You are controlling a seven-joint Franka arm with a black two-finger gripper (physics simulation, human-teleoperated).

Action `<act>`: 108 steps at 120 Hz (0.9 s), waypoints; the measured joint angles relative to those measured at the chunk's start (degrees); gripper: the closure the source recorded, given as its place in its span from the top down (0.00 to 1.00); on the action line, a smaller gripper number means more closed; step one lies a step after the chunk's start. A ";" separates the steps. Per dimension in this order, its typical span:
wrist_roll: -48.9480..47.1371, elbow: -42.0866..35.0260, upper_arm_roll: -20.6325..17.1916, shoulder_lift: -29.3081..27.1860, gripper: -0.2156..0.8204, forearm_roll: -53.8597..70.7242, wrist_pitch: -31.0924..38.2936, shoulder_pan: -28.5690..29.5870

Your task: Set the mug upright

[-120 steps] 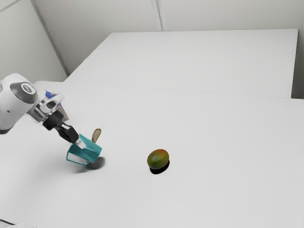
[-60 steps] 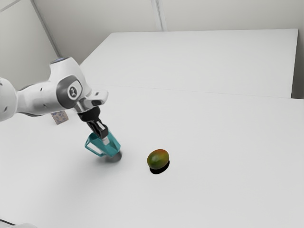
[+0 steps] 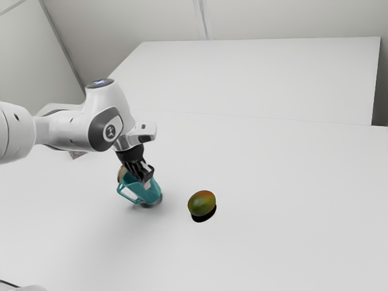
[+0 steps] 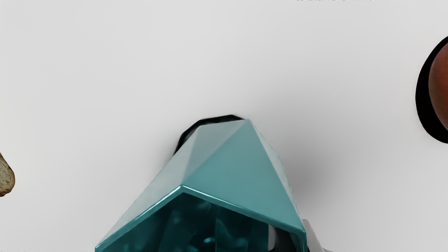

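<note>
Exterior view: hand grips the tilted mug; mango lies near.

A mango, bread and part-hidden object share the table.

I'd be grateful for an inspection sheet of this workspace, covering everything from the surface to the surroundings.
Surface: white tabletop, shadows under things.
Job's things: teal mug, tilted, not upright.
Clutter: reddish-green fruit; bread slice; patterned item partly behind the arm.
Gripper: hand shut on the mug's wall, one finger inside.
Cables: thin dark line, possibly a cable.
Surroundings: pale walls.
</note>
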 joint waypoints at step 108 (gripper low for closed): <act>-10.87 0.10 -1.66 -0.80 0.29 0.44 1.88 0.39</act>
